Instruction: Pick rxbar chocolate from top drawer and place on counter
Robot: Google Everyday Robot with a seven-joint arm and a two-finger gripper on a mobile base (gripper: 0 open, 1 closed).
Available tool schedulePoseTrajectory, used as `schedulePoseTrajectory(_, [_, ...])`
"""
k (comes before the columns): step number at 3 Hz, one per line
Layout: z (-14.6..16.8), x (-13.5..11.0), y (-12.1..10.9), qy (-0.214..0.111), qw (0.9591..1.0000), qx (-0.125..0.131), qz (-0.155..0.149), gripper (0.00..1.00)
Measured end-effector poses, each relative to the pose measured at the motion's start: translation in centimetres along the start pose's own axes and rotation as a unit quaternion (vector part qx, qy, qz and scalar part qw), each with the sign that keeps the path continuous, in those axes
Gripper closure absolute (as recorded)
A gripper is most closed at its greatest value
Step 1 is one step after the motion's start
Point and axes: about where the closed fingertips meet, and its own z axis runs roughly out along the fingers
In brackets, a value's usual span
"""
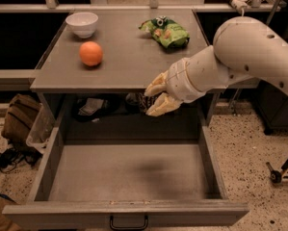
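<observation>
My gripper (155,96) hangs in front of the counter's front edge, well above the open top drawer (129,172). It is shut on the rxbar chocolate (147,101), a dark wrapper that shows only as a sliver between the cream fingers (163,105). The drawer's grey bottom lies bare beneath, with a black handle (128,223) on its front. The grey counter (129,61) lies just behind the gripper.
On the counter stand a white bowl (82,23) at back left, an orange (91,53) in front of it and a green snack bag (165,31) at back right. A tan bag (19,119) lies on the floor to the left.
</observation>
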Motion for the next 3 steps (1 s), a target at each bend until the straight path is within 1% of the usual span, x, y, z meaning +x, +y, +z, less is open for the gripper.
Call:
schedulePoseTrajectory(1, [0.0, 0.0, 0.0, 0.000, 1.0000, 0.000, 0.000, 1.00])
schedulePoseTrajectory(2, [-0.9, -0.2, -1.5, -0.002, 0.9996, 0.025, -0.008, 1.00])
schedulePoseTrajectory(3, [-1.0, 0.9, -5.6, -0.003, 0.9983, 0.051, -0.029, 1.00])
